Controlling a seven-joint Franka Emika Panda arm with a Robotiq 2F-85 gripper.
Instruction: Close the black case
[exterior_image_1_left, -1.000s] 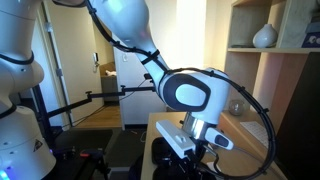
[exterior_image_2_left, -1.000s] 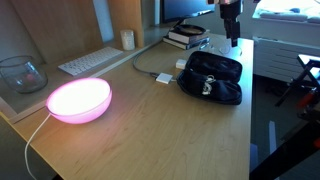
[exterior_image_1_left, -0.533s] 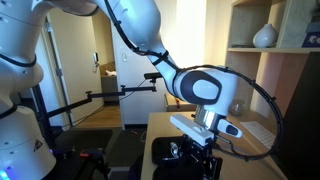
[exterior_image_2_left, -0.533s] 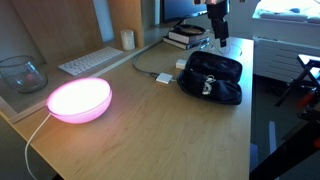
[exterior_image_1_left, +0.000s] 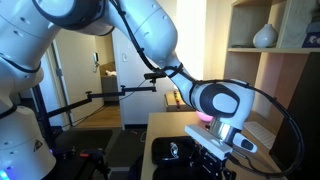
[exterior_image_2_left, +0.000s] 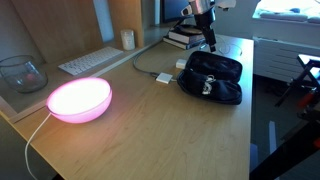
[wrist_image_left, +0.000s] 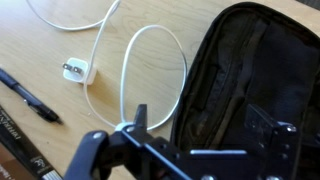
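In an exterior view a clear glass bowl (exterior_image_2_left: 20, 72) sits at the far left of the wooden desk (exterior_image_2_left: 150, 130), with a glowing pink dome lamp (exterior_image_2_left: 79, 100) at its 4 o'clock. A white keyboard (exterior_image_2_left: 92, 61) lies at 1 o'clock from the lamp. Farther right a small white charger block (exterior_image_2_left: 165, 77) rests on the desk, its white cable (exterior_image_2_left: 146, 70) running off toward 10 o'clock. Just beside the block, at its 3 o'clock, lies the black case (exterior_image_2_left: 211, 78), spread open with its inside facing up and a pale item (exterior_image_2_left: 205, 86) in the middle. The gripper (exterior_image_2_left: 209, 44) hangs above the desk at the case's 12 o'clock, clear of it, holding nothing. Its jaws are parted, as the wrist view shows. In the wrist view a black pen (wrist_image_left: 27, 97) lies at the left and the charger block (wrist_image_left: 76, 72) beside a cable loop. The case (wrist_image_left: 255, 70) fills the right side, and the dark fingers (wrist_image_left: 108, 152) come in along the bottom edge over the cable and the case's rim.
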